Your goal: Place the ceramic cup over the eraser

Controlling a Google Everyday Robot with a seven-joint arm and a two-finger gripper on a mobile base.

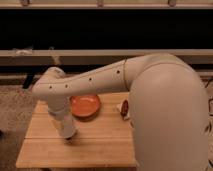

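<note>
My gripper [68, 134] hangs at the end of the white arm, well above the left part of the wooden table [100, 147], in front and to the left of the orange bowl. The white ceramic cup and the black eraser do not show; the arm's lower end covers the spot beneath it.
An orange-red round bowl [85, 105] sits at the table's middle back. A dark red piece on a white wedge [124, 108] lies at the back right, partly behind my large white arm [165, 115]. A dark shelf with a rail runs behind the table.
</note>
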